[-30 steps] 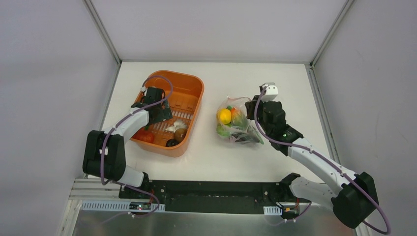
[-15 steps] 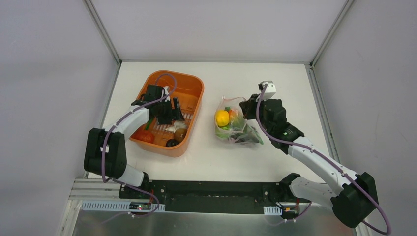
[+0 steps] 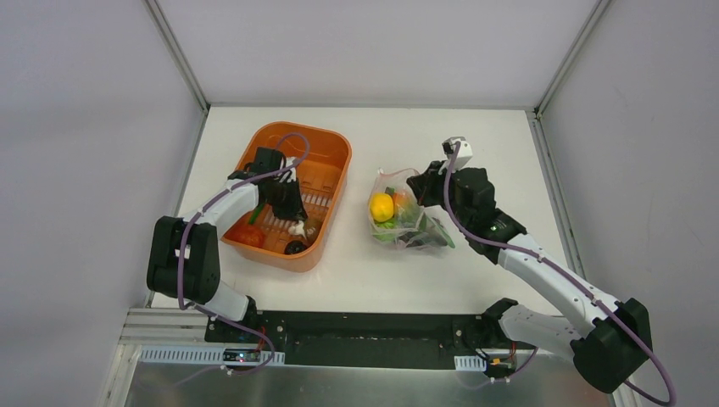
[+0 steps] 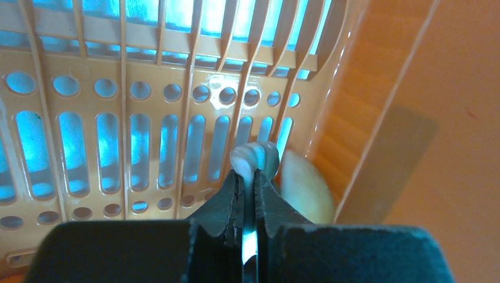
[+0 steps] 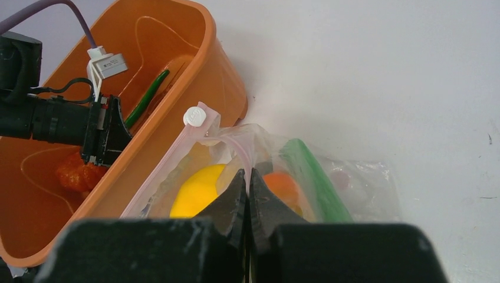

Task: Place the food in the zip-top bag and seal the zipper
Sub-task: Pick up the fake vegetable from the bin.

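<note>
Left wrist view: your left jaws have moved across inside the basket (image 4: 147,88) and now clench a pale food piece (image 4: 255,156) by its right wall. Right jaws stay clamped on the bag (image 5: 359,183) mouth, bag resting on the counter (image 3: 475,144). Transfer can follow.

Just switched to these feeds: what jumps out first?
The bright orange basket on the left of the table catches the eye, with the left tool down inside it, shut on a pale food piece. Beside it, the right tool pinches the mouth edge of the zip-top bag, a yellow fruit showing through the clear plastic.
</note>
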